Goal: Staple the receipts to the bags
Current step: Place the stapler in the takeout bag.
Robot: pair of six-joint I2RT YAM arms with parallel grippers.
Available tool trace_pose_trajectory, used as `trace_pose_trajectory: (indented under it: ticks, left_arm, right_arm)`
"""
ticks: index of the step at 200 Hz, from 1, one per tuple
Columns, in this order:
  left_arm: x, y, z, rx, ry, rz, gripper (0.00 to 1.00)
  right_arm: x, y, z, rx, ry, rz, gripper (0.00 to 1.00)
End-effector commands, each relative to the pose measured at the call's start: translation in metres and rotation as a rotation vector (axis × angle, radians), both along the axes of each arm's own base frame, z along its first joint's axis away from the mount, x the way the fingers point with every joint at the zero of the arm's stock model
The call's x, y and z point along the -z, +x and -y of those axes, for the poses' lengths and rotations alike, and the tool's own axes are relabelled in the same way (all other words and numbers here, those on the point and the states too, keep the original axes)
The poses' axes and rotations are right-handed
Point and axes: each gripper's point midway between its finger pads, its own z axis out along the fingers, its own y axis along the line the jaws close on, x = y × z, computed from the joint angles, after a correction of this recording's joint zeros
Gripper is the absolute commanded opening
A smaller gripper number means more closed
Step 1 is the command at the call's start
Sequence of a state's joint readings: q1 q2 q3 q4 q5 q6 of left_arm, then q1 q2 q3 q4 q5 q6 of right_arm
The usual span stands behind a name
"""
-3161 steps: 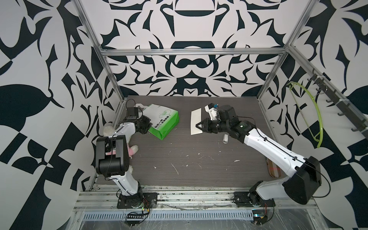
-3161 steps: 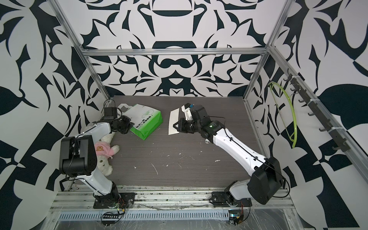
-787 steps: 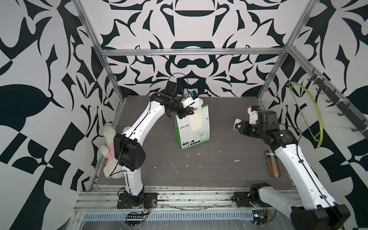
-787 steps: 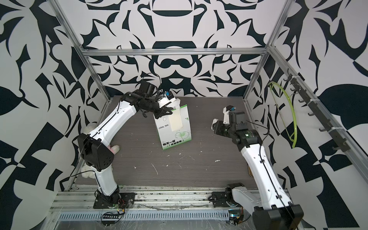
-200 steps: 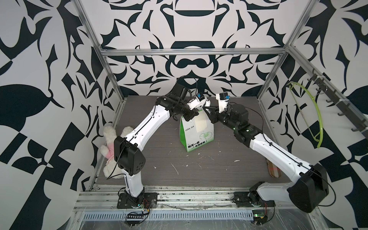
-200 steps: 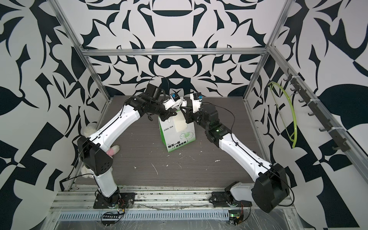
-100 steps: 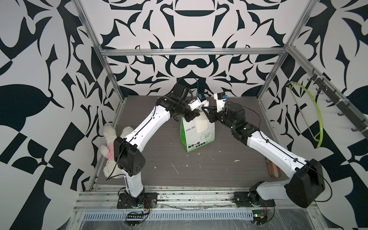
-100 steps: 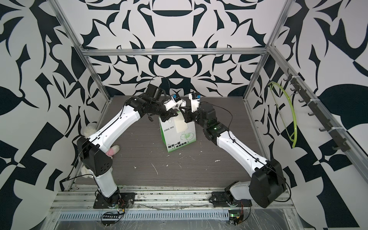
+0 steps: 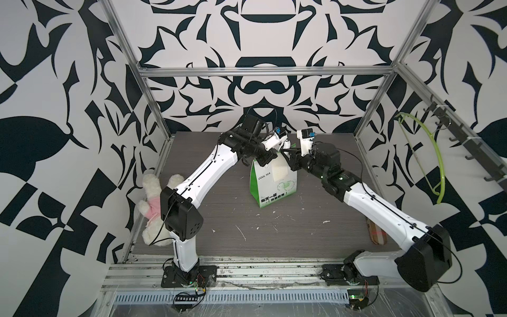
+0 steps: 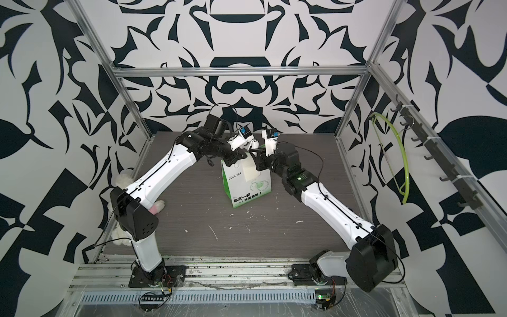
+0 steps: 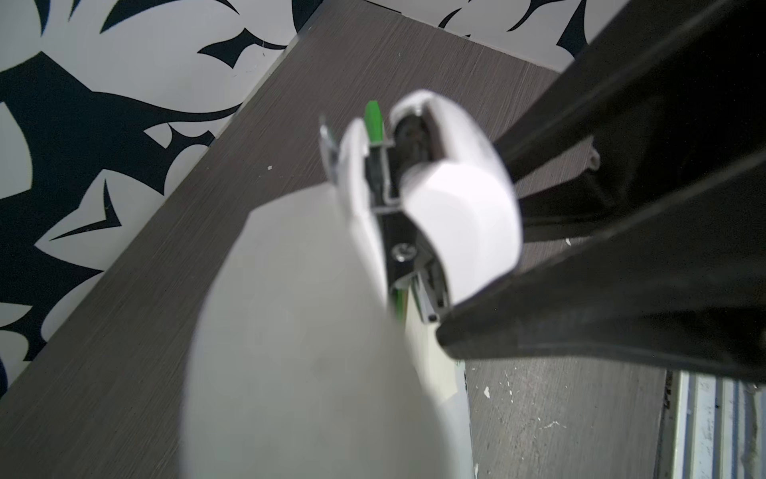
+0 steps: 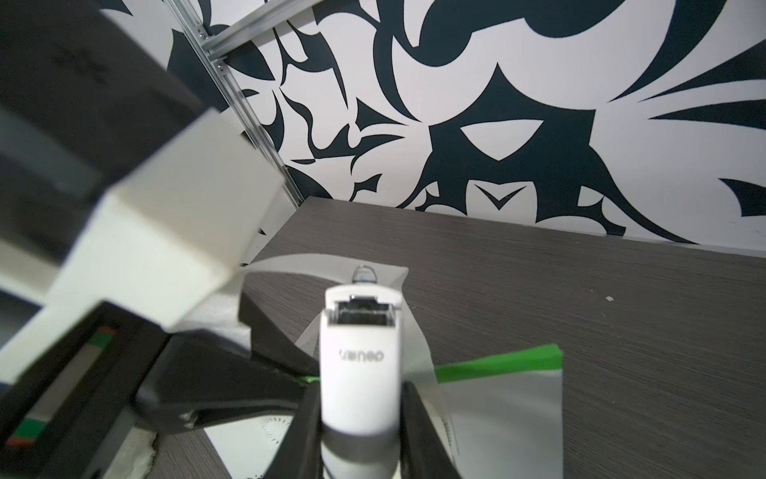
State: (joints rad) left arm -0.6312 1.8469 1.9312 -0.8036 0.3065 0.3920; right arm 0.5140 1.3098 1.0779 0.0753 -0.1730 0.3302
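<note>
The white and green bag (image 9: 271, 186) (image 10: 248, 182) stands upright in the middle of the table, in both top views. The cream receipt (image 9: 280, 170) (image 10: 250, 171) lies flat against its upper front. My left gripper (image 9: 270, 160) (image 12: 298, 375) is shut, pinching the bag's top edge where the receipt's top lies. My right gripper (image 9: 291, 157) (image 12: 360, 431) is shut on the small white stapler (image 12: 358, 361) (image 11: 439, 199). The stapler's nose sits at the bag's top edge, right beside the left fingertips. In the left wrist view, blurred white paper (image 11: 290, 340) hides my own jaws.
A white and pink plush toy (image 9: 153, 203) lies at the table's left edge by the left arm's base. A brown flat object (image 9: 377, 233) lies at the right edge. A green hoop (image 9: 428, 159) hangs on the right wall. Paper scraps (image 9: 241, 233) dot the table's front.
The right gripper with the stapler has shifted only slightly at the bag's top. The left gripper keeps its pinch and the bag stays upright in place.
</note>
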Motion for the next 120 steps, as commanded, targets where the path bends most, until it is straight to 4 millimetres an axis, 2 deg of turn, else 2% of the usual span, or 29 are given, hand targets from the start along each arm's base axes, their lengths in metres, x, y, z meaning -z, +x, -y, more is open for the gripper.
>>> trace_pose_trajectory:
  ticks: [1, 97, 105, 120]
  left_arm:
    - [-0.008, 0.0, 0.001, -0.01, -0.016, -0.002, 0.0]
    - [-0.011, 0.008, 0.009, -0.013, -0.036, -0.008, 0.0]
    - [-0.01, 0.007, 0.009, -0.008, -0.034, -0.007, 0.0]
    - [-0.009, 0.007, 0.008, -0.007, -0.026, 0.002, 0.0]
  right_arm:
    - [-0.016, -0.001, -0.002, 0.001, 0.015, 0.032, 0.0]
    - [0.003, -0.007, -0.006, 0.017, -0.058, 0.012, 0.0]
    - [0.002, -0.007, -0.007, 0.011, -0.062, 0.015, 0.04]
    - [-0.002, -0.01, -0.009, -0.011, -0.081, 0.013, 0.23]
